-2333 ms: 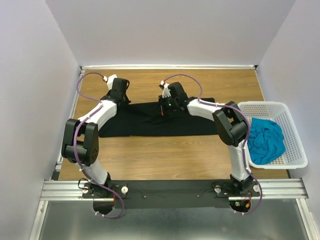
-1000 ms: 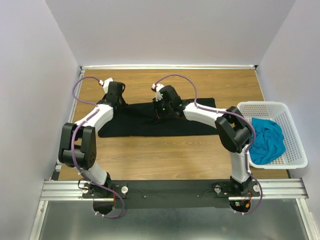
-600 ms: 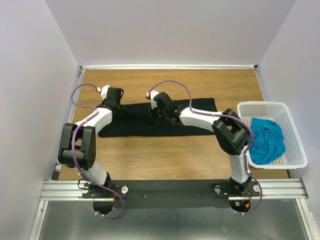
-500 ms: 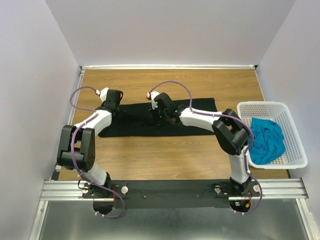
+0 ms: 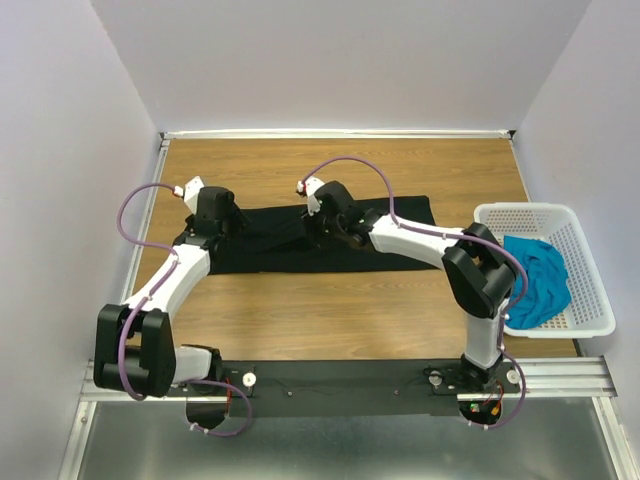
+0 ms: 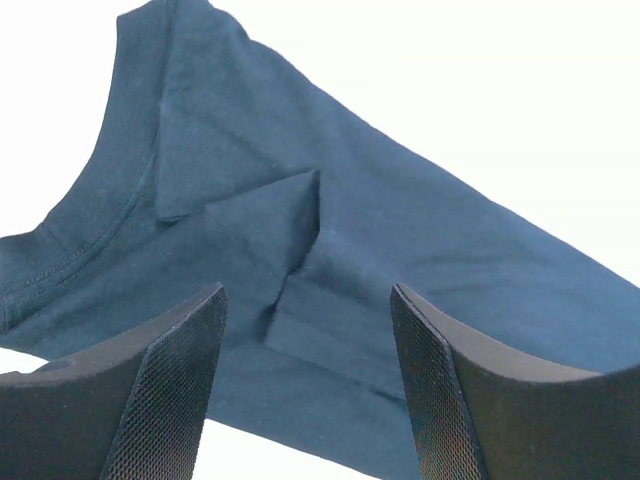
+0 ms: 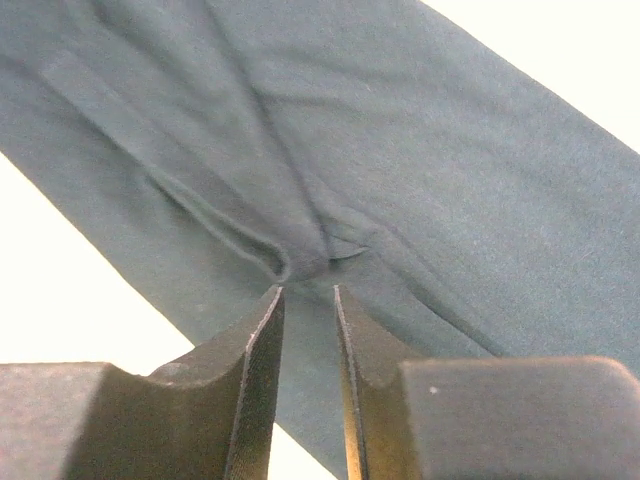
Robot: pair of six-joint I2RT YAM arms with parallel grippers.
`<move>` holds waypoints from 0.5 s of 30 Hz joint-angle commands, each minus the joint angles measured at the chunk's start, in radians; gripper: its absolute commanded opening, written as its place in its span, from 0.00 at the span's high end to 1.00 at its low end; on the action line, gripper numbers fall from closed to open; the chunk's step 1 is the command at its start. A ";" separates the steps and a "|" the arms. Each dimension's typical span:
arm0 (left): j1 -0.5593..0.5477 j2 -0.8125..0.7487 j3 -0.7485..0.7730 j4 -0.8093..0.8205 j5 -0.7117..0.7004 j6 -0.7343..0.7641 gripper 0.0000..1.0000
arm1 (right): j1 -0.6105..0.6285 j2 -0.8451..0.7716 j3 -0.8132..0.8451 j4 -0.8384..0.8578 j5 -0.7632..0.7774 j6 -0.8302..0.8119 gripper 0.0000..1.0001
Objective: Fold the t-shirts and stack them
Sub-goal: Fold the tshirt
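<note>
The black t-shirt (image 5: 262, 255) lies folded into a long strip across the middle of the table. My left gripper (image 5: 224, 222) hovers over its left end, by the collar. In the left wrist view its jaws stand wide open (image 6: 305, 292) above the cloth (image 6: 400, 220), with nothing between them. My right gripper (image 5: 323, 229) is over the middle of the strip. In the right wrist view its jaws (image 7: 306, 290) are narrowly open just behind a pinched-up wrinkle in the cloth (image 7: 450, 150), gripping nothing. The teal-blue t-shirt (image 5: 535, 280) lies crumpled in the basket.
A white lattice basket (image 5: 525, 210) stands at the right edge of the wooden table (image 5: 330, 310). White walls close in the left, back and right sides. The arm bases sit on a black rail along the near edge.
Both grippers have opened and let go of the black t-shirt. The left arm has drawn back to the left and its elbow has swung toward the near edge.
</note>
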 commanded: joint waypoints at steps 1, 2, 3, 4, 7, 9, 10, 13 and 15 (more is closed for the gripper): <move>0.002 -0.022 -0.006 -0.022 0.009 0.006 0.27 | 0.007 -0.055 -0.012 -0.013 -0.060 -0.010 0.64; 0.002 -0.023 -0.003 -0.021 0.015 0.012 0.28 | 0.007 -0.057 -0.008 -0.013 -0.069 -0.008 0.63; 0.002 -0.022 0.013 -0.010 0.021 0.021 0.29 | 0.006 -0.057 -0.002 -0.013 -0.075 -0.004 0.62; 0.001 -0.011 0.022 -0.005 0.032 0.038 0.30 | 0.007 -0.055 0.008 -0.013 -0.080 -0.001 0.61; -0.007 0.035 0.072 -0.002 0.067 0.064 0.39 | 0.006 -0.049 0.034 -0.013 -0.077 0.038 0.59; -0.021 0.061 0.099 -0.002 0.079 0.078 0.43 | 0.006 -0.034 0.074 -0.013 -0.101 0.064 0.59; -0.027 0.088 0.103 0.001 0.090 0.078 0.49 | 0.006 -0.028 0.091 -0.013 -0.115 0.076 0.59; -0.042 0.157 0.122 0.008 0.096 0.084 0.60 | 0.001 0.014 0.162 -0.012 -0.231 0.121 0.59; -0.044 0.194 0.135 0.011 0.096 0.083 0.62 | 0.001 0.041 0.194 -0.010 -0.291 0.163 0.60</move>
